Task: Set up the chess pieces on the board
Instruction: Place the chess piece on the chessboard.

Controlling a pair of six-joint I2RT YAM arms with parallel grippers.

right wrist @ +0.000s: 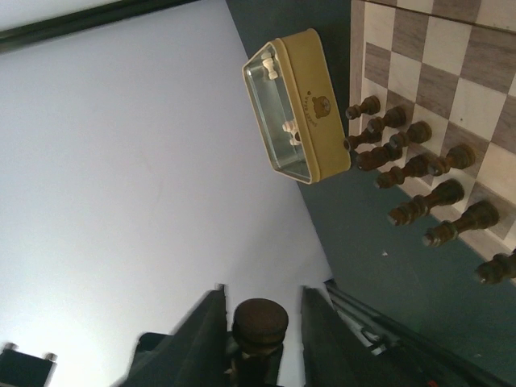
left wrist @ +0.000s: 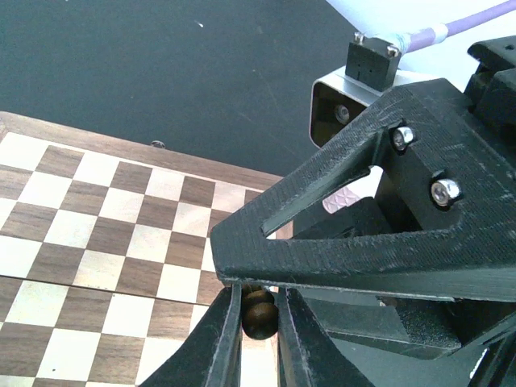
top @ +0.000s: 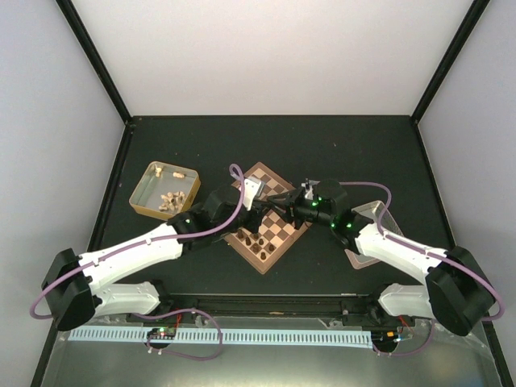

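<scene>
At mid-frame by the board point(top: 284, 234), holds a single dark piece point(left wrist: 260, 313) in narrowed jaws of both left gripper point(left wrist: 260, 334) and right gripper point(right wrist: 260, 326), passing it from right to left, with two rows of chess pieces point(right wrist: 419, 165) standing lower left, apparently more to place.

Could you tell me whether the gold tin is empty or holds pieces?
Not empty: pale beige pieces lie inside the gold tin in the top view.

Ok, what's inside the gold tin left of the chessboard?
A heap of pale beige pieces lies in the gold tin, with two apart near its far rim. From the right wrist view, the tin's wall hides most of them.
</scene>
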